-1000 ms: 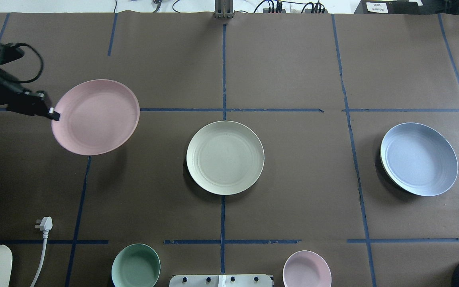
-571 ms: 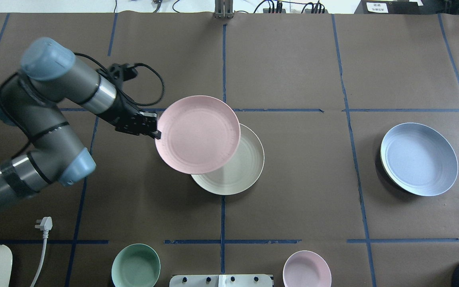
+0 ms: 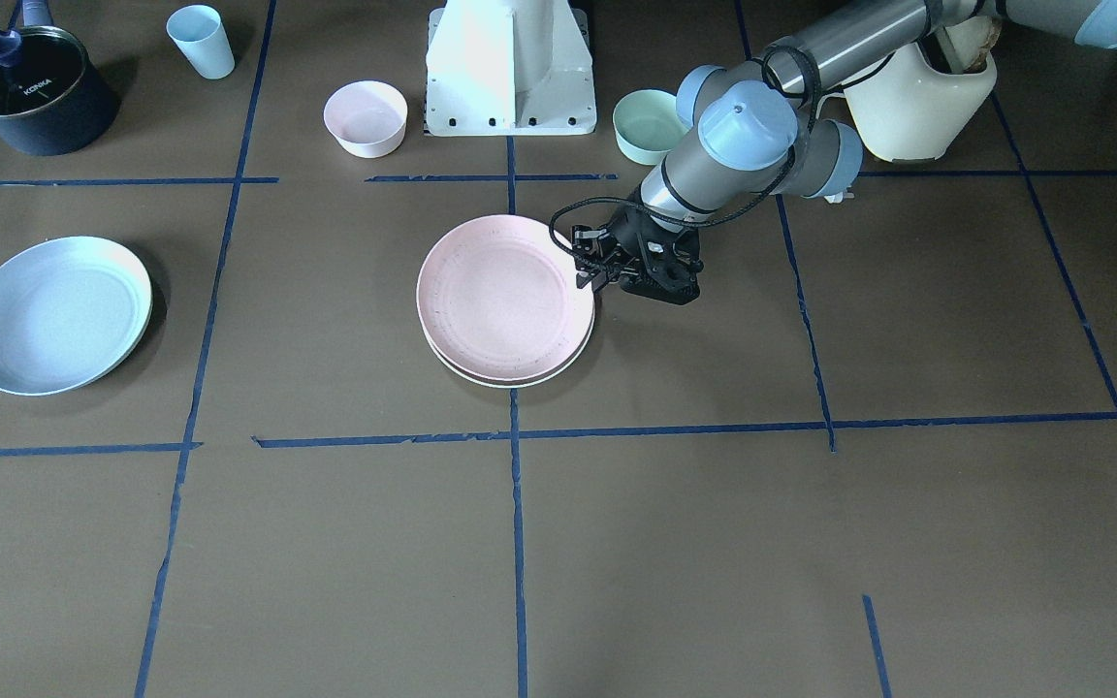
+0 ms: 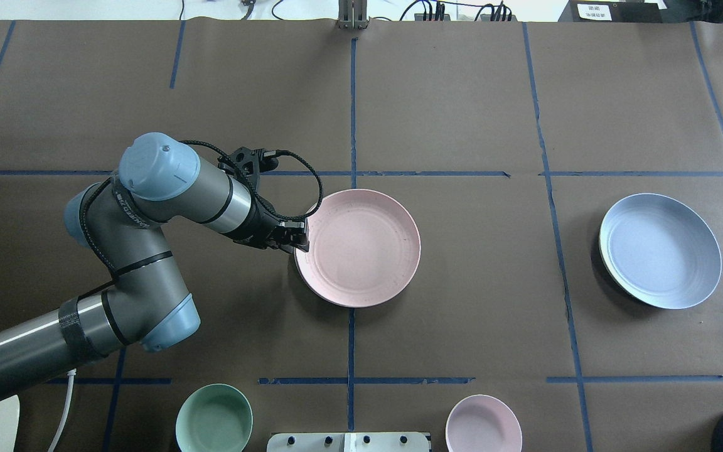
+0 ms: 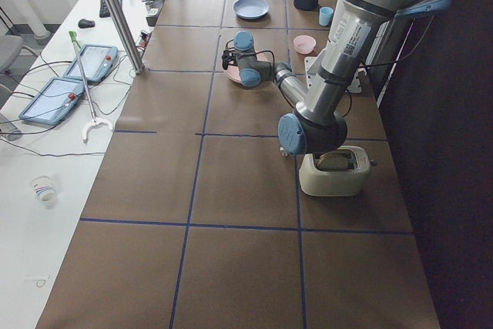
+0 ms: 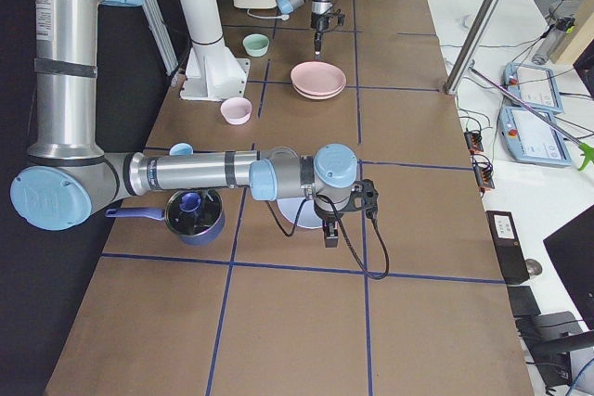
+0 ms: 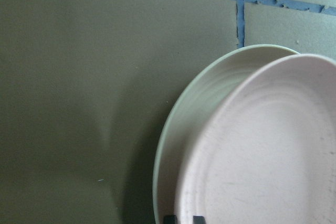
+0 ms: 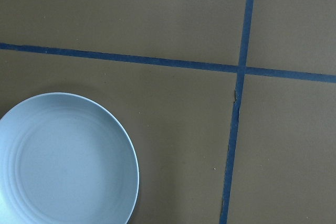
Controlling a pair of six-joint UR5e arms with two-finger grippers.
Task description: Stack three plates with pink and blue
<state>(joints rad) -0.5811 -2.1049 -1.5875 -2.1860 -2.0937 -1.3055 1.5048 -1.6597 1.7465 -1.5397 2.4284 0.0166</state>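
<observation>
The left pincer (image 4: 299, 241) is at the pink plate's rim over the cream plate (image 7: 202, 90), whether still gripping or not I cannot tell, so settle it flat and centred before drawing away, the blue plate (image 4: 659, 250) lying well apart, while I cannot tell the right pincer (image 6: 329, 238) spread or pressed together.

Pale pink plate (image 4: 361, 248), faint rings; plate beneath (image 7: 197, 103) looks cream, perhaps greenish; pale blue plate (image 4: 659, 250); blue tape lines (image 4: 353, 113)

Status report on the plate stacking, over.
Left gripper at pink plate rim, grip unclear, pink on cream plate. Right gripper near blue plate, state unclear. Nothing between blue plate and stack.
</observation>
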